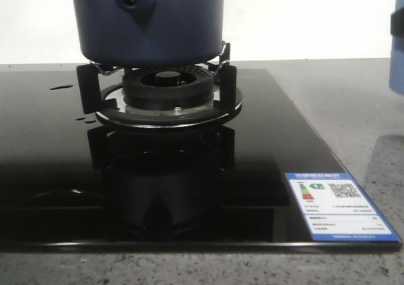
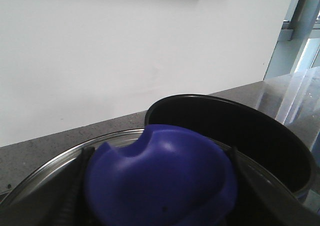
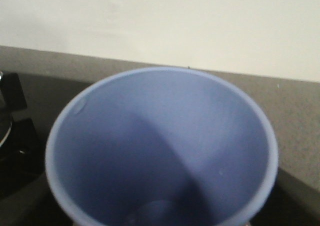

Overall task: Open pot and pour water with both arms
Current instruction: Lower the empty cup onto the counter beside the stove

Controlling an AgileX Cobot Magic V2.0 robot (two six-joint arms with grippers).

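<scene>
On the burner grate (image 1: 95,86) of the black glass hob (image 1: 44,190), toward the far side of the stone counter (image 1: 353,102), stands the pot (image 1: 151,20). The front view shows only its dark navy lower wall and a stubby handle mount with a small hole; its top is cut off by the frame, so that view does not tell whether it is covered. An energy label (image 1: 341,207) sits on the hob's near right corner. At the right edge of the same view a pale blue shape, the cup (image 1: 396,45), is partly in frame, well apart from the pot and raised above the counter.

The left wrist view supplies what the front lacks: the pot's dark open mouth (image 2: 235,131) is uncovered, and closer to the camera a lid (image 2: 35,178) with a metal rim and a large blue knob (image 2: 160,181) fills the lower frame, lying off the pot. Dark finger parts flank the knob on both sides, so the left gripper (image 2: 160,201) appears clamped on it, though the fingertips are hidden.

The right wrist view looks at a slant into the cup (image 3: 160,151), its pale blue interior filling the lower middle of the frame, with the hob edge to one side. The right gripper's fingers are partly visible there on both sides, so they appear closed around the cup.
</scene>
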